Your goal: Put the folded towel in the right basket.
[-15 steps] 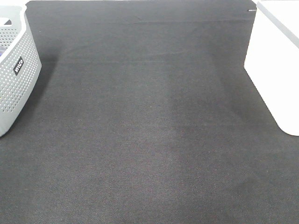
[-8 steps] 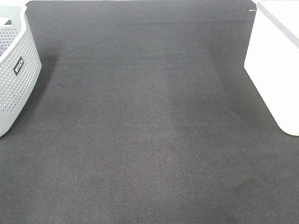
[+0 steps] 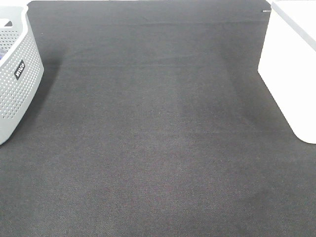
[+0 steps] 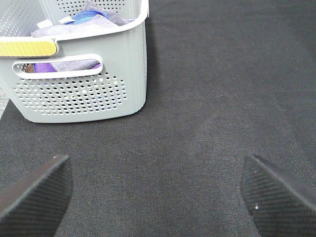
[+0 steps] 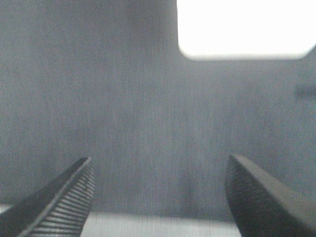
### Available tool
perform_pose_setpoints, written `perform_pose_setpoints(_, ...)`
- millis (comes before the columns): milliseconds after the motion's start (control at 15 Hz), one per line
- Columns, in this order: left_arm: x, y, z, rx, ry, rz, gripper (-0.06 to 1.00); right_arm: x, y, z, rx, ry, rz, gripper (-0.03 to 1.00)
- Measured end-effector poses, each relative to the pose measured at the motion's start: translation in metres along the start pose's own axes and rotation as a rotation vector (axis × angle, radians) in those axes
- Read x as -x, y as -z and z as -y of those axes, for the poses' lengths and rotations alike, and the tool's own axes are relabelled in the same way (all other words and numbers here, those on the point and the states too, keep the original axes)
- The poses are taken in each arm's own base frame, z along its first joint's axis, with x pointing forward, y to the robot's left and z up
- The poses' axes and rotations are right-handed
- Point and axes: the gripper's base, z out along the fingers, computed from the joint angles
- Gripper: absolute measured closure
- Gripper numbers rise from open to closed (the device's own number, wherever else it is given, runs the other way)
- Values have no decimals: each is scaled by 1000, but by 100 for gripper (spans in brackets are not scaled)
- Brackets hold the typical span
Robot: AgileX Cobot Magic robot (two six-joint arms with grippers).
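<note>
You're hanging both grippers over bare dark mat: left gripper jaws wide apart, right gripper too. Right basket is sitting far right; towel isn't showing.

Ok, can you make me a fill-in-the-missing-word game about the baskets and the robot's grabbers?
1. The grey basket has lots of little ____ in its walls.
2. The right basket is the colour ____.
3. The left gripper and the right gripper are both ____, with nothing between the fingers.
4. The mat under both baskets is ____.

Missing words: holes; white; open; black
</note>
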Motion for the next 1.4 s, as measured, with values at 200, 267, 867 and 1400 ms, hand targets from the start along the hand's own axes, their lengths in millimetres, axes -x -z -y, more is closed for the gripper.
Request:
perform_pose_setpoints(200,0,0,0,0,0,0,7,-14,17,0,-2,-4,140,27)
perform_pose_setpoints(267,0,0,0,0,0,0,7,-15,19,0,-2,-4,155,27)
perform_pose_setpoints(867,0,0,0,0,0,0,7,-16,19,-2,20,9,159,27)
perform_pose_setpoints(1400,0,0,0,0,0,0,7,-16,19,-2,20,9,159,27)
